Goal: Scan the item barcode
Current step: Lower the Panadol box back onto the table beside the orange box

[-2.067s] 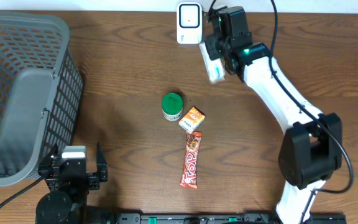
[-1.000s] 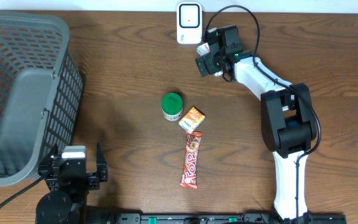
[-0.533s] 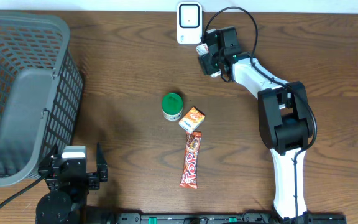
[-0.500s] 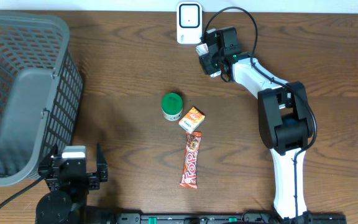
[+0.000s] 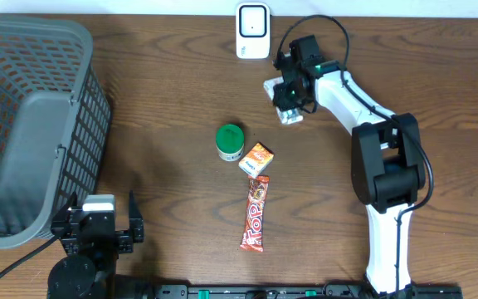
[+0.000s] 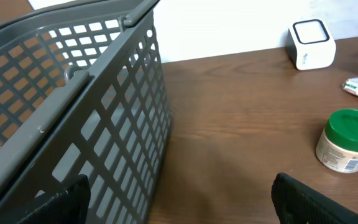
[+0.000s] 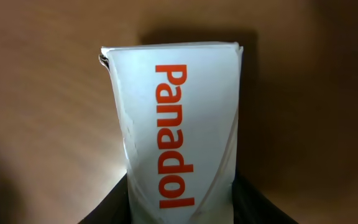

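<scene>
From overhead, the right gripper (image 5: 288,100) reaches across the far side of the table (image 5: 164,75), just below and to the right of the white scanner (image 5: 252,29). A white Panadol box (image 5: 290,116) shows at its tip, near the scanner but not touching it. Mid-table stand a green-lidded jar (image 5: 230,141) and, just beside it, a small orange box (image 5: 256,158), with a candy bar (image 5: 256,216) lying below them. A grey basket (image 5: 23,124) fills the left side, and the left gripper (image 5: 98,228) sits at the near edge beside it.

The left wrist view shows the left gripper's fingers (image 6: 70,196) spread wide with nothing between them. The basket wall is close on the left, and the jar and scanner are far off to the right.

The right wrist view is filled by the Panadol box, name side up, with dark fingers (image 7: 107,208) pressed against both its sides — clamped on it.
</scene>
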Action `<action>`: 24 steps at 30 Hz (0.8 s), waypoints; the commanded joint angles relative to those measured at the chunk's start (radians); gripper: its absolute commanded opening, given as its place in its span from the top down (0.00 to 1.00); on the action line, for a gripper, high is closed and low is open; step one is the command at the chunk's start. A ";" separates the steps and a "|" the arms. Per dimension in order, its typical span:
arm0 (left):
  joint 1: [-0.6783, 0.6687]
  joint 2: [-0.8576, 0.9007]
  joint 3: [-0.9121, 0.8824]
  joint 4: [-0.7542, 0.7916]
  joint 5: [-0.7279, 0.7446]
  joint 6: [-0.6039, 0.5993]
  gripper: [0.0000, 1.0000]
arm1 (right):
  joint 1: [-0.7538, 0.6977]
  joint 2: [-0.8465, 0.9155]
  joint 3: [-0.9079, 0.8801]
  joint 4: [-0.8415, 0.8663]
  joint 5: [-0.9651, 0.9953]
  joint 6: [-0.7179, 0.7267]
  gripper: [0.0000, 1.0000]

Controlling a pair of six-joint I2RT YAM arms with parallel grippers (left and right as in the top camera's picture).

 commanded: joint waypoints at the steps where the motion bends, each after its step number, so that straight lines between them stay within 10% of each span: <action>1: 0.004 -0.005 -0.002 0.003 0.006 -0.009 0.08 | 0.005 -0.040 -0.023 -0.076 -0.263 0.050 0.75; 12: 0.004 -0.005 -0.002 0.003 0.006 -0.009 0.08 | 0.005 -0.159 -0.023 -0.341 -0.422 -0.097 0.78; 24: 0.004 -0.005 -0.002 0.003 0.006 -0.009 0.08 | 0.054 -0.160 -0.120 -0.365 0.074 0.031 0.86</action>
